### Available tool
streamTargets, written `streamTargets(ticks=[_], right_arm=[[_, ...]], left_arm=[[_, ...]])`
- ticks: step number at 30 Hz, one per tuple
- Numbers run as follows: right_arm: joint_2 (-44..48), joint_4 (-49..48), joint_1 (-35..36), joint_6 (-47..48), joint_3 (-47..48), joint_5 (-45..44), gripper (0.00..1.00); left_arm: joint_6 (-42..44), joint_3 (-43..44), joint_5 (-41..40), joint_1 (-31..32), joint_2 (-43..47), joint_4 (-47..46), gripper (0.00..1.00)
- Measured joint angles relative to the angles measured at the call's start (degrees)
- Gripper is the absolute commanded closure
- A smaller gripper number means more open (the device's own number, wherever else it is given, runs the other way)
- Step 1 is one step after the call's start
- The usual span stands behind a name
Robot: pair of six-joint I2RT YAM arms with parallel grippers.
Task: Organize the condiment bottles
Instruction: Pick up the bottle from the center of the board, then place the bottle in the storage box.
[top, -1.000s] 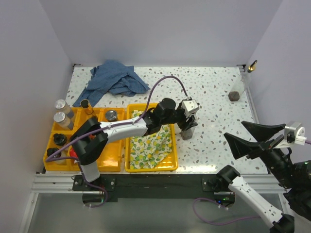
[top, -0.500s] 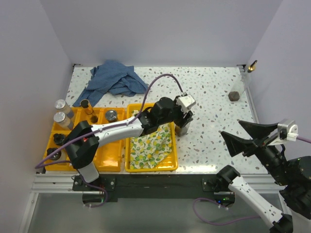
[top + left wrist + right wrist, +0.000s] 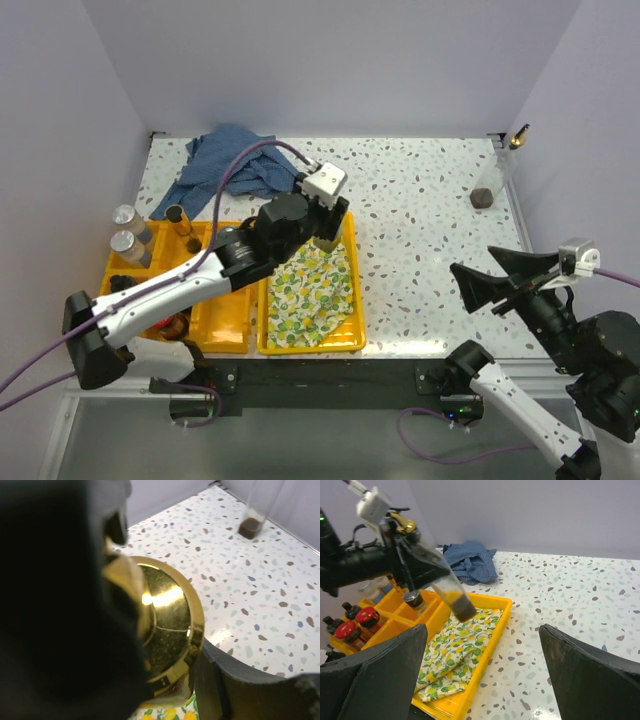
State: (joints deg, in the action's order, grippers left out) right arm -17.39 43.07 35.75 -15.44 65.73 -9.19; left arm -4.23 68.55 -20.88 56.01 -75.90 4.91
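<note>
One gold-pourer glass bottle (image 3: 443, 581) hangs tilted, pinched in my left fingers (image 3: 421, 570) above the far end of the cloth-lined tray (image 3: 490, 598), mid-carry I judge, next needing an upright set-down in the compartment tray (image 3: 228, 322); right fingers (image 3: 485, 292) spread.

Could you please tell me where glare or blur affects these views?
Left wrist view: the gold pourer has a bright glare spot and looks soft; a blurred black finger of the left claw fills the left side. Right wrist view: the held bottle is motion-blurred. Top view: glare on the table's front edge.
</note>
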Motion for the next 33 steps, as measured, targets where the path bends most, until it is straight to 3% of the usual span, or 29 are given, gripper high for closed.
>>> streamTargets(ticks=[12, 25, 33], right_arm=[[-0.7, -0.1, 0.0, -1.5, -2.8, -0.2, 0.02], [-0.7, 0.0, 0.0, -1.6, -4.4, 0.2, 0.01], [-0.7, -0.2, 0.0, -2.1, -5.7, 0.6, 0.01]], left_arm=[[-3.6, -8.3, -18.9, -0.2, 24.4, 18.0, 1.00], [-11.8, -11.6, -28.0, -1.2, 26.8, 33.2, 1.00], [-15.1, -19.8, -31.4, -1.2, 35.2, 33.0, 1.00]])
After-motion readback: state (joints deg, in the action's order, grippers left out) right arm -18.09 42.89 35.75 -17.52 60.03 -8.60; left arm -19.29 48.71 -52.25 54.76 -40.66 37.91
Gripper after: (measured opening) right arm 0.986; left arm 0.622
